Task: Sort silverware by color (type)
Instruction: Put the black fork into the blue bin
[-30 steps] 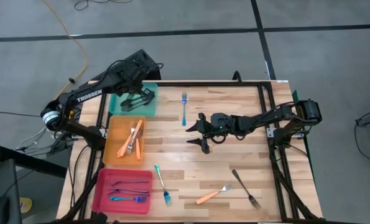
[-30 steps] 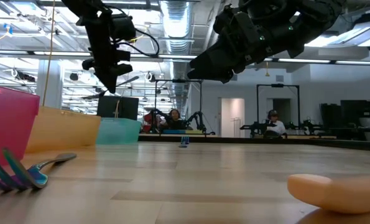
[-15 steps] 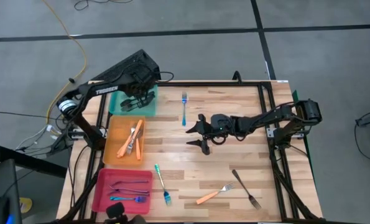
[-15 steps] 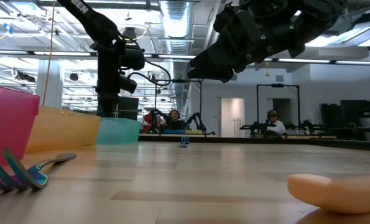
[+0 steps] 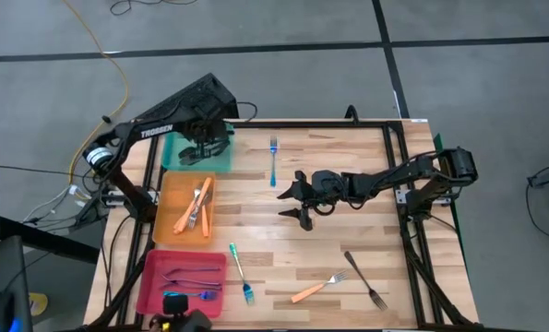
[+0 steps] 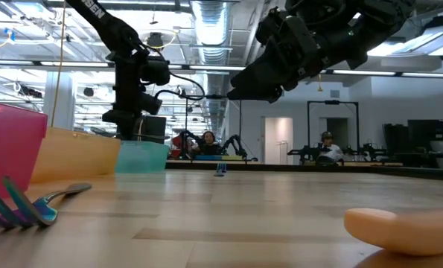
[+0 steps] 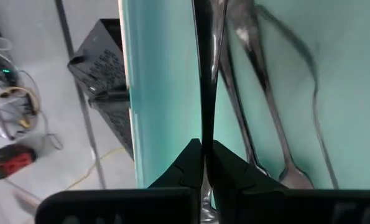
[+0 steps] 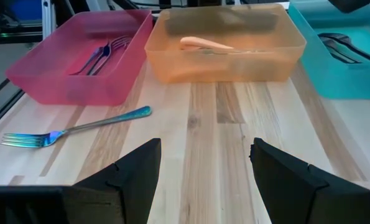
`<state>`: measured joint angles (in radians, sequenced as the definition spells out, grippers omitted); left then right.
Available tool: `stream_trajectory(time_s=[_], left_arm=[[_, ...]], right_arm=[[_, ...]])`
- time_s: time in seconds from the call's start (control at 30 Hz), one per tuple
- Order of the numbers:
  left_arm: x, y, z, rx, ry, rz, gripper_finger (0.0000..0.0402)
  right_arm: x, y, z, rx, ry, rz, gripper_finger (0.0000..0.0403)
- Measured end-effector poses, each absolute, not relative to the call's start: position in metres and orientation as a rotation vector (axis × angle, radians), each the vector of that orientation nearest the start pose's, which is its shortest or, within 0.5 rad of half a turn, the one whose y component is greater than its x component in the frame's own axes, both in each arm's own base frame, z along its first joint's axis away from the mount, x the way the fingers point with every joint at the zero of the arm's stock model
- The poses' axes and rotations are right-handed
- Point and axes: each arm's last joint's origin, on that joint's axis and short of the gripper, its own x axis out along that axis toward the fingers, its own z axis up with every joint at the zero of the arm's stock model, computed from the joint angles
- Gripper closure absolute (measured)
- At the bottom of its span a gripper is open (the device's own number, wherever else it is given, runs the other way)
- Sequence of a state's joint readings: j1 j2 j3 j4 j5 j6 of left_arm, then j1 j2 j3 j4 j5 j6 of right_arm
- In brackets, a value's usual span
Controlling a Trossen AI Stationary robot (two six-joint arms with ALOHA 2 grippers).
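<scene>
Metal and plastic forks look light, stiff and slick; lying flat, each is probably best pinched across the handle's middle. Four lie loose on the table (image 5: 348,235): a blue fork (image 5: 273,159) at upper centre, a teal one (image 5: 240,273), an orange one (image 5: 317,288) and a dark one (image 5: 365,279) along the bottom. Others sit in three trays at left: teal tray (image 5: 220,161), orange tray (image 5: 167,217), pink tray (image 5: 151,286); counts inside are unclear. The left gripper (image 7: 204,165), fingers closed, hangs over the teal tray. The right gripper (image 5: 300,198) waits spread wide at centre.
</scene>
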<state>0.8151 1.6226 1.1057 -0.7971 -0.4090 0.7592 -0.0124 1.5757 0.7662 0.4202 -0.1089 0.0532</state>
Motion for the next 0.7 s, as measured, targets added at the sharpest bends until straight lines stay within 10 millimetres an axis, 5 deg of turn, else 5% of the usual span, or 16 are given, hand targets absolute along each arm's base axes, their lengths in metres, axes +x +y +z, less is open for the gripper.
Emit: stream_trajectory(time_s=[0.27, 0.7], left_arm=[[0.179, 0.238, 0.206, 0.159, 1.634, 0.458, 0.0401], [0.172, 0.237, 0.192, 0.191, 1.638, 0.401, 0.0401]], right_arm=[[0.323, -0.001, 0.194, 0.076, 0.396, 0.085, 0.0134], [0.323, -0.001, 0.194, 0.076, 0.396, 0.084, 0.0134]])
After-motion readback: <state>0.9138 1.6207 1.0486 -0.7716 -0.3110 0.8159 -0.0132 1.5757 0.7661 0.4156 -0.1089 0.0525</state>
